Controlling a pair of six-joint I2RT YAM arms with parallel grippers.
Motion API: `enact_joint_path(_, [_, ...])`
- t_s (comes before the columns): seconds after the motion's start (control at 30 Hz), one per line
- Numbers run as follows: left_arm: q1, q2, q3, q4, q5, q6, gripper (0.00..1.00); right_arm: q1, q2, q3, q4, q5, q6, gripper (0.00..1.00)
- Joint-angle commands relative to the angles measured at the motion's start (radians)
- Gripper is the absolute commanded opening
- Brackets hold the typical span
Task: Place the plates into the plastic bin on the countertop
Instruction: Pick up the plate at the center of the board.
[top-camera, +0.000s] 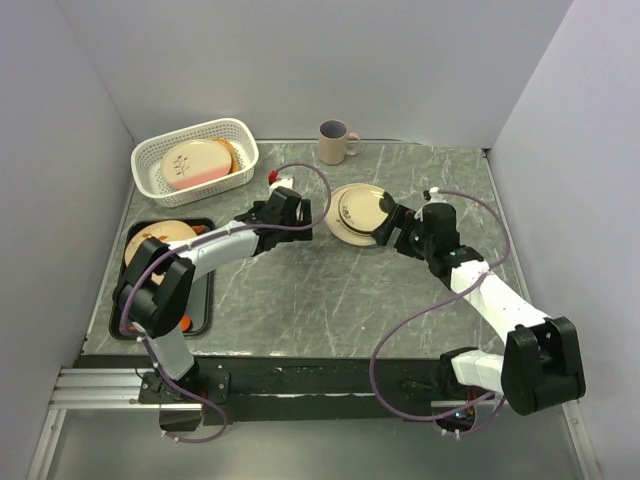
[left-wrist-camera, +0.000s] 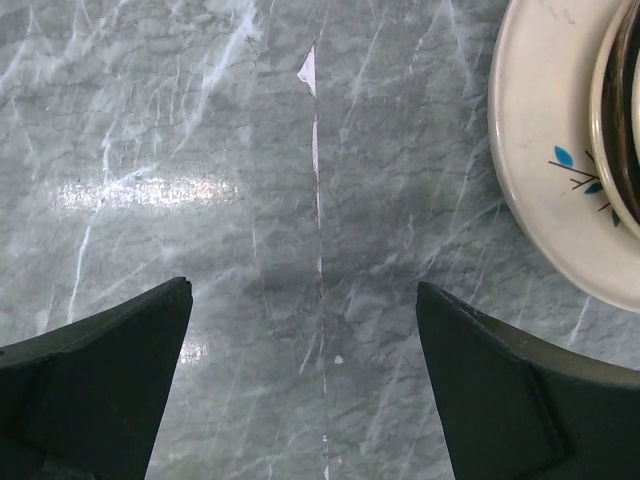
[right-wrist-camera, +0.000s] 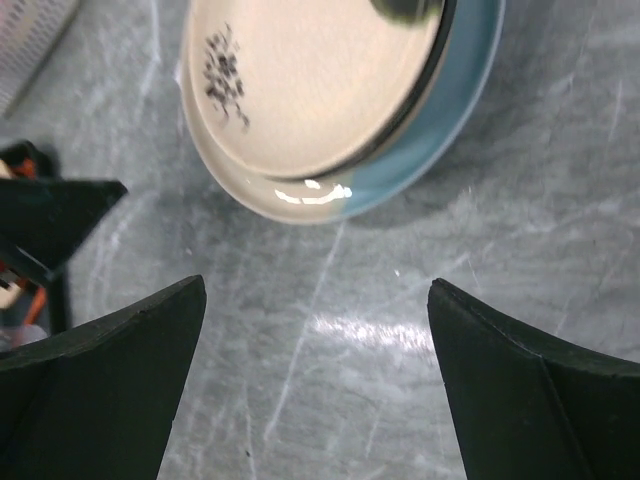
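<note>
While both claws stand wide open and grip nothing, two plates sit stacked on the tabletop, right of centre toward the far edge: a cream plate (right-wrist-camera: 310, 80) atop a larger cream plate with a pale blue section (right-wrist-camera: 455, 120). The left claw (left-wrist-camera: 303, 290) hovers just left of the stack, and the right claw (right-wrist-camera: 316, 287) just beside its near-right rim. The plastic bin (top-camera: 148, 165) occupies the far-left corner, long axis along the far edge, slightly skewed. It holds a half-pink plate (top-camera: 197, 162), pink half nearward. Further plates lie on a black tray (top-camera: 198, 300) at the left edge.
</note>
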Motion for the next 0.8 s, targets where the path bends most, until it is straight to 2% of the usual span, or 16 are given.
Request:
enact_joint_path(0.0, [0.0, -0.063, -0.009, 0.032, -0.027, -0.026, 0.99, -0.048, 0.029, 0.068, 0.072, -0.084, 0.037, 0.98])
enact_joint_path(0.6, [-0.013, -0.059, 0.01, 0.007, -0.013, -0.02, 0.99, -0.114, 0.155, 0.111, 0.124, -0.115, 0.069, 0.9])
enact_joint_path(0.77, [-0.017, -0.068, -0.012, -0.006, -0.027, -0.034, 0.99, -0.124, 0.207, 0.131, 0.17, -0.147, 0.094, 0.81])
